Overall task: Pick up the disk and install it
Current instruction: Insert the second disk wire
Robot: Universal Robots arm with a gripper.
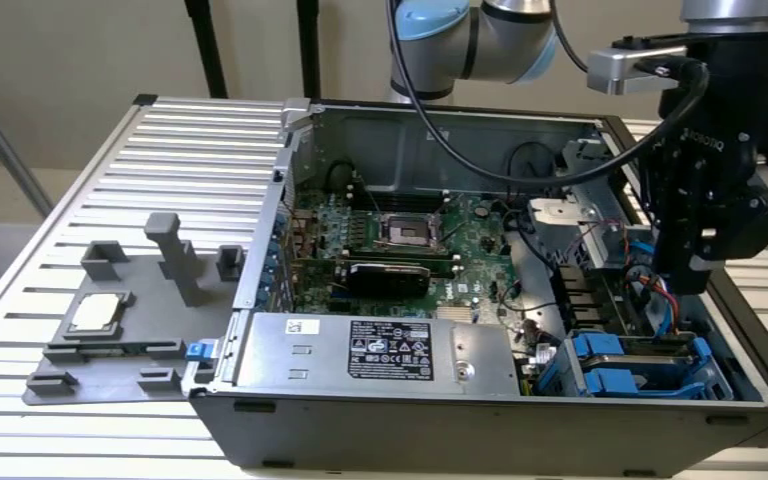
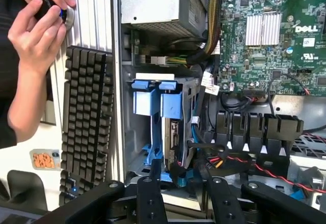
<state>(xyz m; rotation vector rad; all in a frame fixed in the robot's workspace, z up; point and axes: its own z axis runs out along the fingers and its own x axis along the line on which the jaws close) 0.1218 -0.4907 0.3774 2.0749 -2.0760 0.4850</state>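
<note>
The disk (image 2: 172, 137) stands on edge in a slot of the drive cage (image 2: 153, 107), its silver side showing between bright blue carrier rails. My gripper (image 2: 178, 170) hovers over that cage with its two black fingers (image 2: 153, 183) apart and nothing gripped between them. In the exterior view, the gripper (image 1: 688, 285) hangs inside the open computer case at the exterior view's right, a little above the drive cage (image 1: 638, 365) with its blue carriers.
The case holds a green motherboard (image 1: 398, 235), a power supply (image 1: 371, 350) and red and black cables (image 2: 244, 163) close to my fingers. A grey fixture (image 1: 131, 330) with a small silver chip (image 1: 97, 312) lies at the exterior view's left. A person's hands (image 2: 35, 25) and a keyboard (image 2: 86, 127) lie beside the case.
</note>
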